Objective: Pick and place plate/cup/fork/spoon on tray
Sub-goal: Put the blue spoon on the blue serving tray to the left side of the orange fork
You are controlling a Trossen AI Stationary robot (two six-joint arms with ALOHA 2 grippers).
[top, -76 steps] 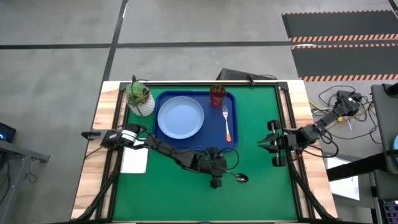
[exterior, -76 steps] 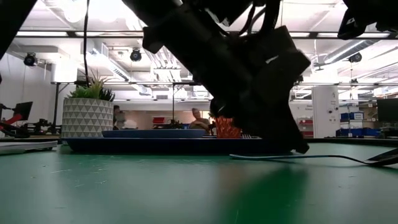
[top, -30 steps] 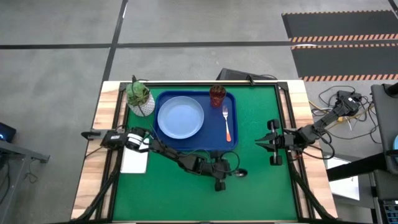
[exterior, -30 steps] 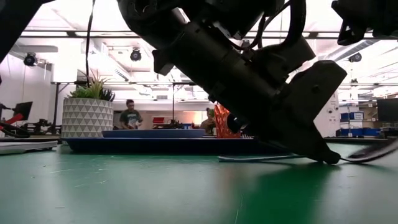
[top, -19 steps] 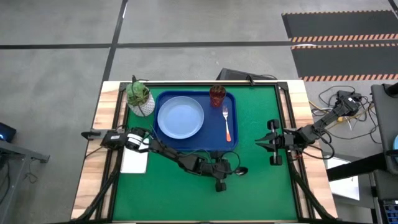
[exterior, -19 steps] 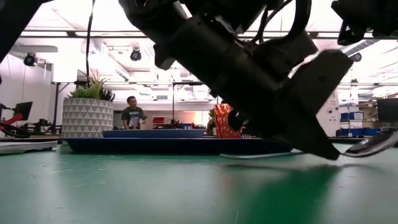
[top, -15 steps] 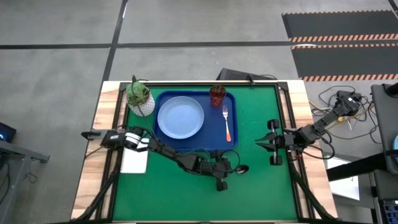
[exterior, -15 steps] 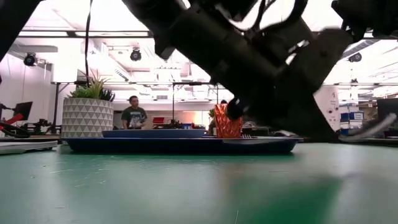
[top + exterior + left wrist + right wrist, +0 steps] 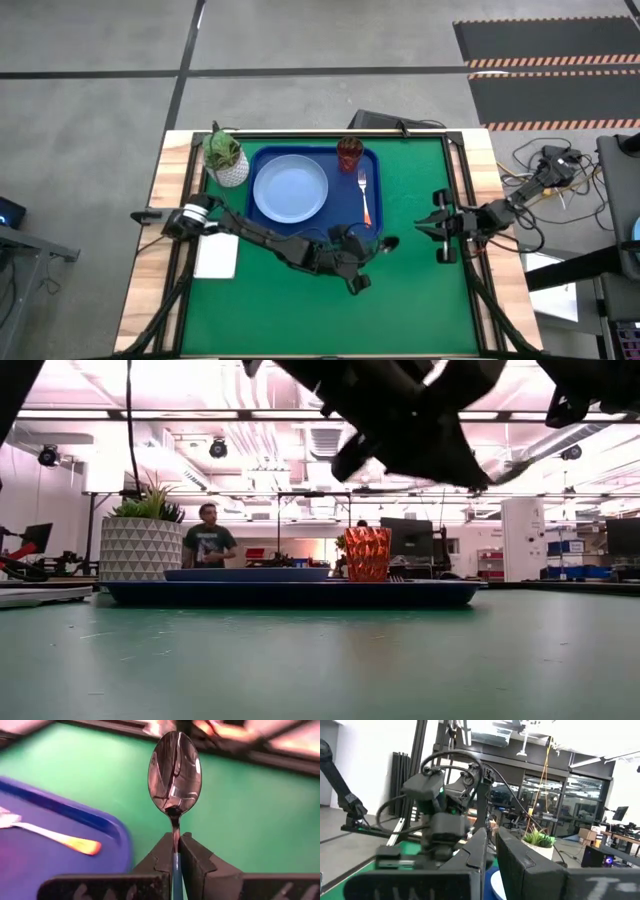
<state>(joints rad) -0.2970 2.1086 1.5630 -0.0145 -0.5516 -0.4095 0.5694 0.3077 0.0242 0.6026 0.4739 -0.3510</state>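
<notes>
Spoon (image 9: pixel 175 772) in left end effector (image 9: pixel 174 851), bowl pointing straight outward

High cam looked straight down; low cam sat at mat level. Left wrist cam stared close past the left gripper (image 9: pixel 176 851), sharing the tray (image 9: pixel 75 865) with both.

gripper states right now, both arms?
Left gripper: closed on the spoon, lifted off the mat by the tray's corner.
Right gripper: closed, empty, waiting at the table's right side.
</notes>
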